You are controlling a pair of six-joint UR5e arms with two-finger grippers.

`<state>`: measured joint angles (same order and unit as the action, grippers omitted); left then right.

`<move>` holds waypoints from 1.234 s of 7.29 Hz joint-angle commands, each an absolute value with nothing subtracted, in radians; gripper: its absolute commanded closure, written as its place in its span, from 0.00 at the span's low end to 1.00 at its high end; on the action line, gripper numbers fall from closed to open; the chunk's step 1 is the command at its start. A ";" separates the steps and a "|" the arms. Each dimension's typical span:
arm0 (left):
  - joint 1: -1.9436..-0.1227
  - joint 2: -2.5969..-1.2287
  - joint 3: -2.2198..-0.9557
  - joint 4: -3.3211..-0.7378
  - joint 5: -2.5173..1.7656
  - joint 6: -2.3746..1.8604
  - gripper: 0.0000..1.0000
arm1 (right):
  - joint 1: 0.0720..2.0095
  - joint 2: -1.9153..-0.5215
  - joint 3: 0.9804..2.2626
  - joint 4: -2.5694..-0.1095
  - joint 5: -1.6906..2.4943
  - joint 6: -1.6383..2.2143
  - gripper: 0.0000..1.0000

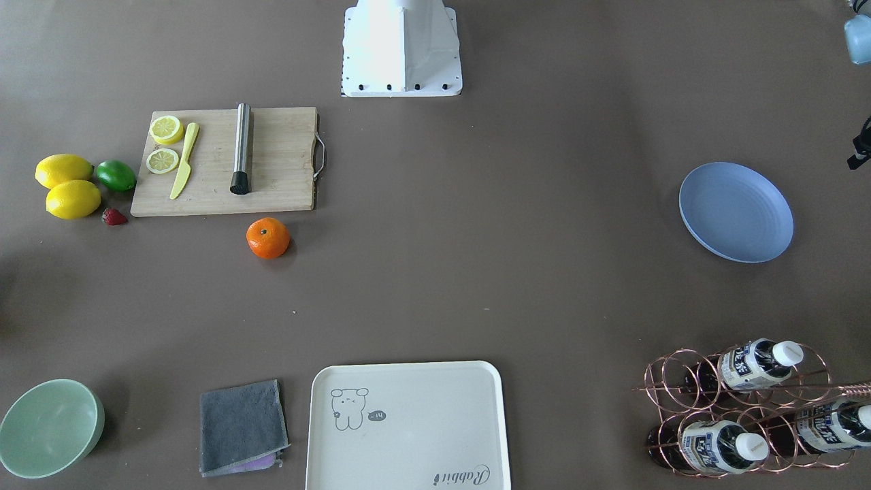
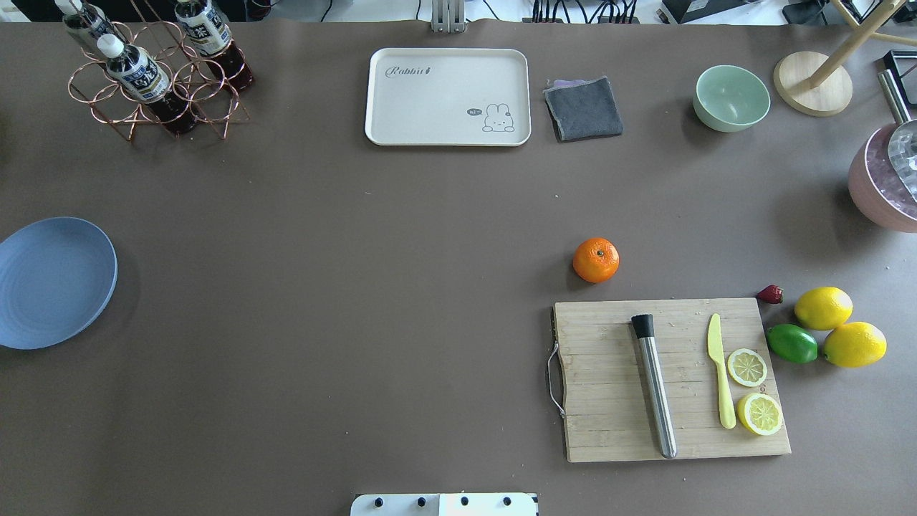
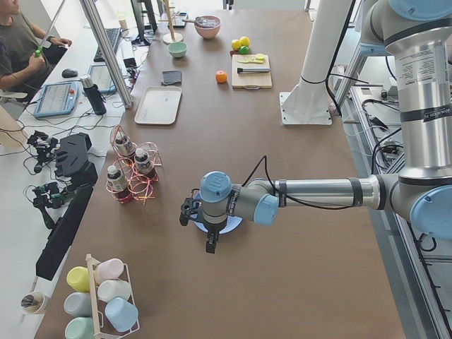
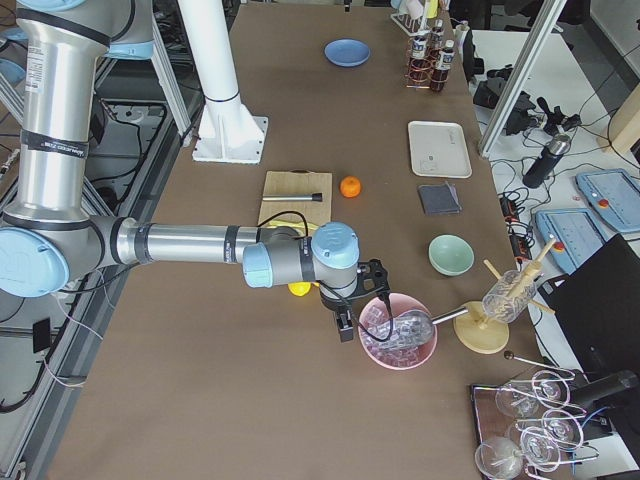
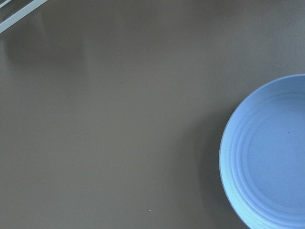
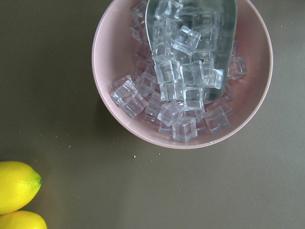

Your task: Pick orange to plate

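- Right, the orange (image 1: pixel 268 238) sits on the table, left of centre in the front-facing view. It is just below the cutting board (image 1: pixel 224 161), near it but apart.
- Over at the far right of that frame lies the plate (image 1: pixel 736 212), well apart from the fruit.
- The left gripper (image 3: pixel 210 239) hangs over the plate, mid-frame in the left side view. Whether its jaws are apart or together I cannot tell.
- The right gripper (image 4: pixel 345 322) hovers beside the pink ice bowl (image 4: pixel 398 340), lower middle. Its jaws can't be judged either.
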<state>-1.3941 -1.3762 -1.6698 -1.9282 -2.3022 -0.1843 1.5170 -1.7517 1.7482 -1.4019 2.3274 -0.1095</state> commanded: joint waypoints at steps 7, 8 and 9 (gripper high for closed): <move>-1.180 -1.459 -1.411 -2.338 -2.296 -0.537 0.30 | 1.493 -1.764 1.732 -1.371 2.353 -0.106 0.00; -1.178 -1.466 -1.405 -2.336 -2.296 -0.537 0.36 | 1.490 -1.764 1.732 -1.371 2.353 -0.103 0.00; -1.167 -1.476 -1.393 -2.338 -2.296 -0.537 0.37 | 1.488 -1.764 1.732 -1.371 2.353 -0.101 0.00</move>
